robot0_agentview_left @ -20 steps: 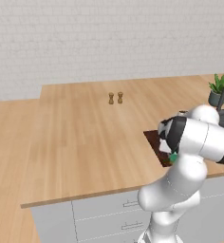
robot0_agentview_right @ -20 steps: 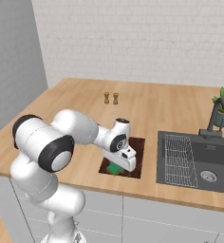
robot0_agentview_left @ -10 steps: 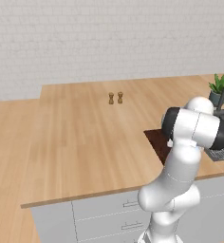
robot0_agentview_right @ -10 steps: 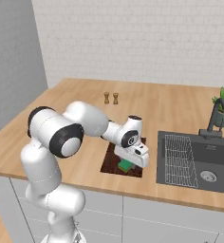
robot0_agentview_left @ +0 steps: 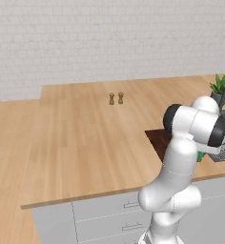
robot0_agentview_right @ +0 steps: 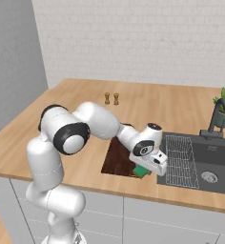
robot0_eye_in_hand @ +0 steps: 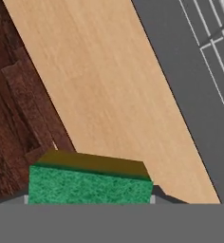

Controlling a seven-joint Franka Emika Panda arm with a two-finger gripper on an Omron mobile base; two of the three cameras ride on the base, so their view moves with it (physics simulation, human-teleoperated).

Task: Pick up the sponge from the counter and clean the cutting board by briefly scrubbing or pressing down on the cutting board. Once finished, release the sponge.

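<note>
Half the sponge (robot0_eye_in_hand: pixel 90 182) behind the end effector (robot0_eye_in_hand: pixel 89 201).

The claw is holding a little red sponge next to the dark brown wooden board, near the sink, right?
Not quite: the small rectangular sponge is green on top, not red, as the hand view shows. The rest holds: the claw grips it beside the dark reddish-brown wooden cutting board, near the dark sink.
</note>
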